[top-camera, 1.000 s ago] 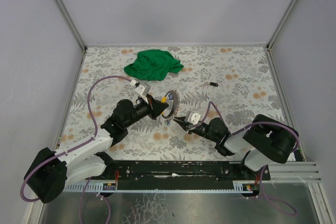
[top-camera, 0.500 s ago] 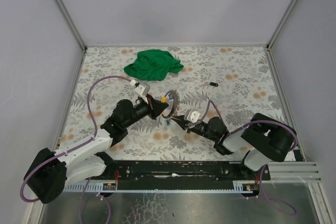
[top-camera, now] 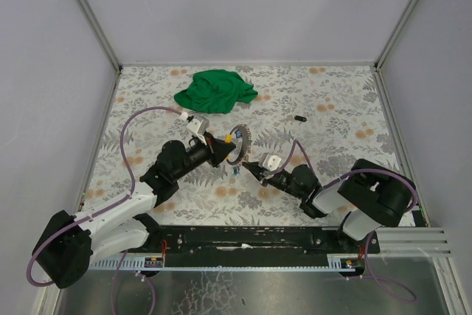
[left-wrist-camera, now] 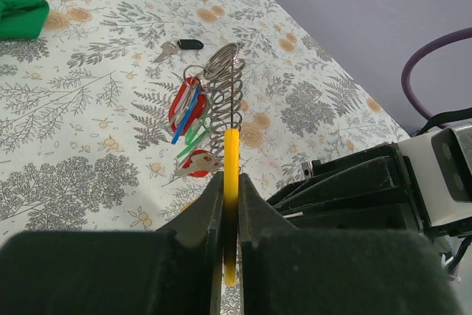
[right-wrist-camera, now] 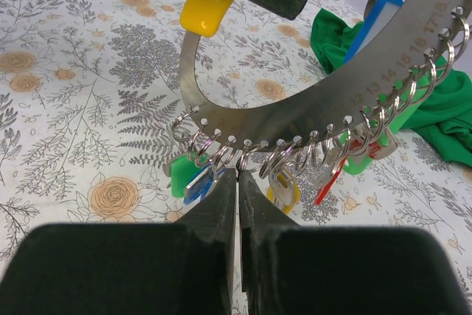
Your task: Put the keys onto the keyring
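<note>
Holding the keyring [right-wrist-camera: 295, 116] off the table [right-wrist-camera: 66, 108] with left jaws clamped on its yellow handle [left-wrist-camera: 231, 175], for steadiness. Pinching right jaws together right under its small rings [right-wrist-camera: 254, 154].

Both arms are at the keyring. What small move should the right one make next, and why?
Probably a gentle tug with the right gripper to test its hold. Its jaws stand nearly shut at a small ring on the keyring, which the left gripper clamps by the yellow tab, but whether that ring is actually pinched is unclear.
</note>
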`<act>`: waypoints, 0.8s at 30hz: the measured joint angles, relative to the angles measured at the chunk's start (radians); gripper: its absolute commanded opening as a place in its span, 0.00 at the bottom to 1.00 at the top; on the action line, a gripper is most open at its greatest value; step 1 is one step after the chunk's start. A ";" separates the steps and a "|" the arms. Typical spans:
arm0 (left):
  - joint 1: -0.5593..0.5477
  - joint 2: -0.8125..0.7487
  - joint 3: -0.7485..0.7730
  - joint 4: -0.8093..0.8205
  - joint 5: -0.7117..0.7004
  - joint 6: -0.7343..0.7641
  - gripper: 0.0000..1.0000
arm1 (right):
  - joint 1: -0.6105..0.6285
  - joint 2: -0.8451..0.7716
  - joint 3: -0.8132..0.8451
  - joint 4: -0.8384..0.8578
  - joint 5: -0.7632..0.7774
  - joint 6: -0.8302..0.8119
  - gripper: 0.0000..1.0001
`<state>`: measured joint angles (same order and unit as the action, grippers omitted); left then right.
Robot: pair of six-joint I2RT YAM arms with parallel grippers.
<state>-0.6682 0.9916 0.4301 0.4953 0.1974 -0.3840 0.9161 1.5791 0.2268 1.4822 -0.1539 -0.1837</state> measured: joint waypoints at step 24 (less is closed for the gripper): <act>-0.005 -0.052 -0.095 -0.021 -0.177 -0.328 0.06 | 0.000 -0.067 -0.028 -0.020 0.011 -0.024 0.00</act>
<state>-0.6735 0.9394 0.3355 0.4744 0.0204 -0.7116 0.9165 1.5120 0.1989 1.4620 -0.1432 -0.2081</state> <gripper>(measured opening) 0.036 0.010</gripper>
